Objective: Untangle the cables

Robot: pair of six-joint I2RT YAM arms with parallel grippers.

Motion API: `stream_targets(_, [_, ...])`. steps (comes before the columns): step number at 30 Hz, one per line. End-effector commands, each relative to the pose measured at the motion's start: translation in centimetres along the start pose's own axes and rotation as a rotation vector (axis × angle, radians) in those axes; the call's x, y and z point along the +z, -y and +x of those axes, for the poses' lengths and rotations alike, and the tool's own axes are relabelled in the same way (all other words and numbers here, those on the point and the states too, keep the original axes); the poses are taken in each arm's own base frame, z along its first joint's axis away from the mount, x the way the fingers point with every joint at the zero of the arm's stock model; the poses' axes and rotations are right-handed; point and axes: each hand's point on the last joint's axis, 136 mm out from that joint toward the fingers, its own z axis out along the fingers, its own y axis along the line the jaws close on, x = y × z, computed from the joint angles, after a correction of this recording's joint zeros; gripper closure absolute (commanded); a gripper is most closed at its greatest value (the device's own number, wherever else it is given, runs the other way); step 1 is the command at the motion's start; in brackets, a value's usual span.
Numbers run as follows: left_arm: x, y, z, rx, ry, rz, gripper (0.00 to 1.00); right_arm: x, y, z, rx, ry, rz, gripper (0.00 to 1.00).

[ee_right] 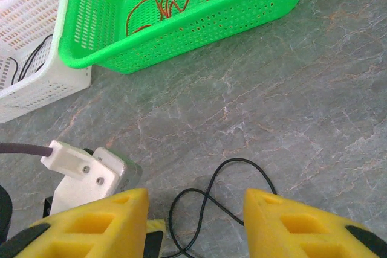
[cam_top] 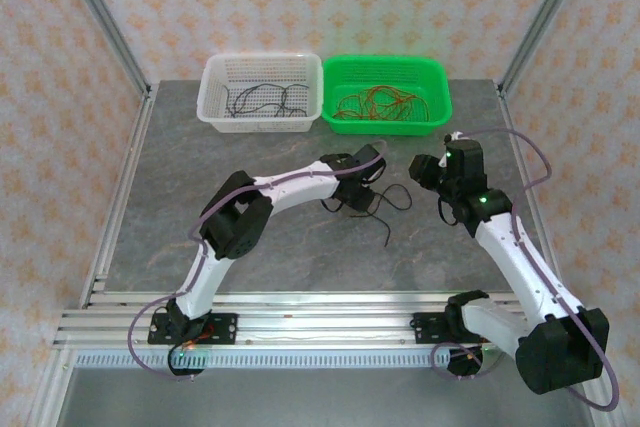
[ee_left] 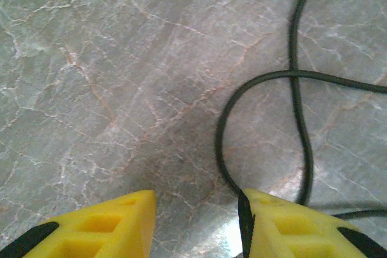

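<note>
A black cable point(ee_left: 221, 131) lay looped on the worktop point(ee_left: 91, 89) between the two claws, its long run trailing back toward the arm bases. The left claw point(ee_left: 196, 200) stood apart, with the strand ahead and to its right, touching the inner edge of that finger. The right claw point(ee_right: 195, 200), also apart, had a loop ahead between its fingers. The right was still high up, and the left seemed nearer to a pinch.

Thin black cable point(ee_left: 292, 75), loosely looped, flat on grey table point(ee_left: 91, 89).
</note>
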Motion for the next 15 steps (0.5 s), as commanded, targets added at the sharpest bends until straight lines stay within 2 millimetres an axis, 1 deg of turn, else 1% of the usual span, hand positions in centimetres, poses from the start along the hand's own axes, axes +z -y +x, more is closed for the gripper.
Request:
stream_targets(1, [1.0,0.7,0.9,0.051,-0.054,-0.012,0.56,-0.1,0.4,-0.2,0.013,0.020,0.013,0.55])
stream_targets(6, [2.5,0.7,0.4,0.030,-0.054,-0.043,0.56,0.1,0.5,0.2,0.013,0.013,0.010,0.55])
stream_targets(10, [4.1,-0.7,0.6,0.016,-0.075,-0.134,0.57,0.3,0.7,0.6,0.013,0.005,0.013,0.55])
stream_targets(12, [4.8,-1.5,1.0,0.018,-0.086,-0.187,0.60,0.4,0.7,0.7,0.012,0.002,0.010,0.55])
stream_targets(15, [5.6,-2.7,1.8,0.028,-0.103,-0.251,0.68,0.4,0.6,0.8,0.012,-0.001,0.006,0.55])
